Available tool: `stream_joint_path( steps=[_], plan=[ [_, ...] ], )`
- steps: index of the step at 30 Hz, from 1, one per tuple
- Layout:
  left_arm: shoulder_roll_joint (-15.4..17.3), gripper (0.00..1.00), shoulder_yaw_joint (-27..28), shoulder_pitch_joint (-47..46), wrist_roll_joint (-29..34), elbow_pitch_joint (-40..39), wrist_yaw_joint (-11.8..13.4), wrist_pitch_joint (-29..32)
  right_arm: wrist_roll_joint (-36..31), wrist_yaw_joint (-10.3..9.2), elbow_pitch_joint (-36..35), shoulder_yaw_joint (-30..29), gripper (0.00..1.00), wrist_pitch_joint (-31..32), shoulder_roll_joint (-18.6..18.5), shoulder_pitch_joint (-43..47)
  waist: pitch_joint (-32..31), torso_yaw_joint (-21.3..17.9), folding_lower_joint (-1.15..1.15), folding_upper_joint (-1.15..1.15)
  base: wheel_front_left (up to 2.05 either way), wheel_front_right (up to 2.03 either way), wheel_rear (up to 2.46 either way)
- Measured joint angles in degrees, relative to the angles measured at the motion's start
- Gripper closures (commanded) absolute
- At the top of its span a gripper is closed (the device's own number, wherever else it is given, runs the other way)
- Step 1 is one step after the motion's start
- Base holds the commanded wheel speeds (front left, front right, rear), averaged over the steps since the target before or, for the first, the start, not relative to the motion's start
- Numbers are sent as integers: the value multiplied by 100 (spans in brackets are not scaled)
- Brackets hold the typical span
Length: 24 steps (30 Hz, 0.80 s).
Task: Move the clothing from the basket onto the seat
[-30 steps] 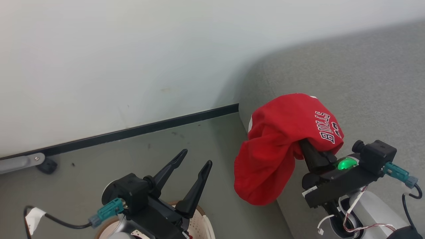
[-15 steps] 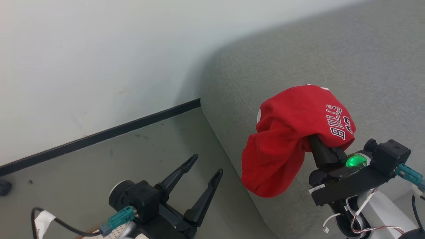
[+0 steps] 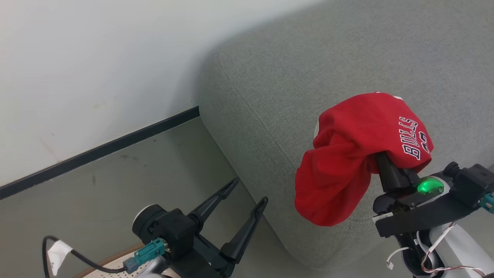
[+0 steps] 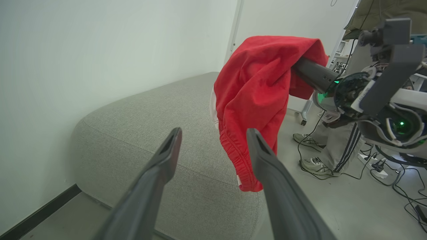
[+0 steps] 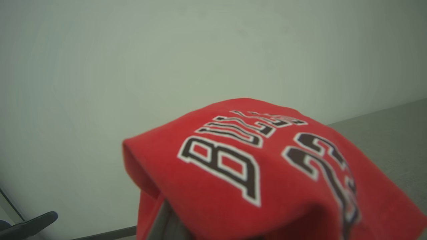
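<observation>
A piece of the clothing (image 3: pixel 359 154), red with "BULLS" lettering, hangs in the air draped over my right gripper (image 3: pixel 389 173). That gripper is shut on it, and the cloth hides its fingertips. The clothing (image 4: pixel 257 90) dangles above the near corner of the grey seat (image 3: pixel 308 69). In the right wrist view the clothing (image 5: pixel 267 173) covers the lower half. My left gripper (image 3: pixel 250 191) stands open and empty, low over the floor, left of the seat. A sliver of the basket (image 3: pixel 110 266) shows beneath it at the bottom edge.
A pale wall with a black skirting strip (image 3: pixel 100 148) runs behind the seat and the floor. In the left wrist view a person's feet (image 4: pixel 312 165) and loose cables (image 4: pixel 397 186) lie on the floor beyond the seat, near my right arm.
The head camera has swung toward the seat, which now takes up more of the view, while the basket has slid almost out. The right gripper still carries the clothing; the left stays open.
</observation>
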Motion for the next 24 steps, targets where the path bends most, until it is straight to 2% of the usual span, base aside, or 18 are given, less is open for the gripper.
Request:
stream_joint_path(
  steps=[15,24],
  plan=[
    [-18,0,-60,-132,14,-34,-54,25,-68,59,-312,-566,100,-29,-100,-43,216,-41,0,0,0,0,0],
    [53,0,-65,-288,58,-126,-66,155,243,158,470,-899,100,-30,-390,-1245,553,20,0,0,0,0,0]
  ],
)
